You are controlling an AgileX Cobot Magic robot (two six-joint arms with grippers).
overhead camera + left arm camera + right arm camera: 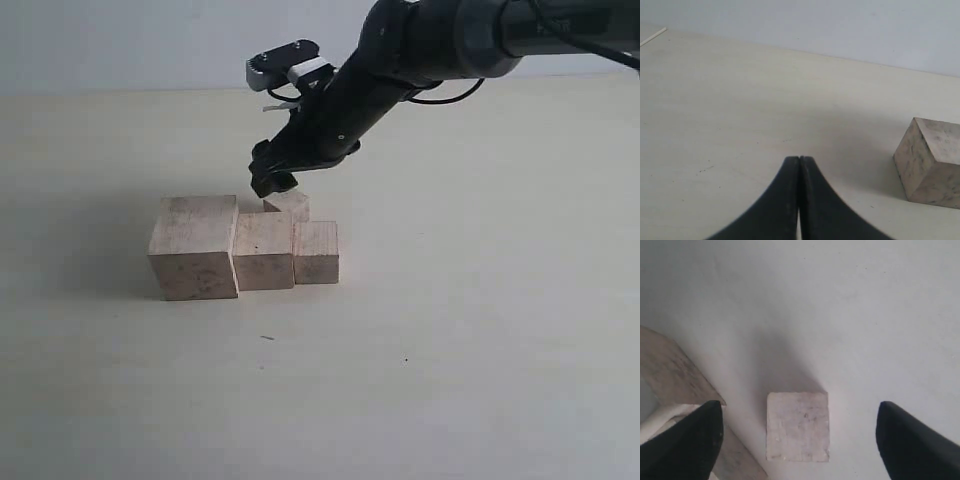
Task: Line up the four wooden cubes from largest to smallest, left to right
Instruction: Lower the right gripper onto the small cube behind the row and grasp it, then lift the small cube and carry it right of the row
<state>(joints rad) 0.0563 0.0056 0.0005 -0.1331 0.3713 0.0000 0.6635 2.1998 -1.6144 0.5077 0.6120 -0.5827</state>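
1. The right claw (799, 412) stands with its jaws wide apart and grips nothing. Both dark fingers (700, 440) are clear of the wood between them.
2. Between those fingers, in the right wrist view, the smallest cube (797, 429) rests on the table (865, 315). In the exterior view the right claw sits right over that cube; we cannot tell whether its tips straddle the sides or hang just above the top.
3. The smallest cube is tucked behind the row, just behind where the second cube (264, 250) and the third cube (316, 252) meet. It is not at the row's right end.
4. In front, the largest cube (195, 248), the second cube and the third cube stand side by side and seem to touch, descending in size from left to right. Three of the four places look settled to us.
5. The left claw (799, 167) is away from the work, with its jaws pressed together on nothing. The largest cube is near it, off to one side.
6. We judge the step in hand to be the last one — placing the smallest cube. The next move calls for three things:
   - closing squarely on two opposite side faces;
   - lifting clear of the neighbouring cubes;
   - setting the cube down just to the right of the third cube, in line with the front row.
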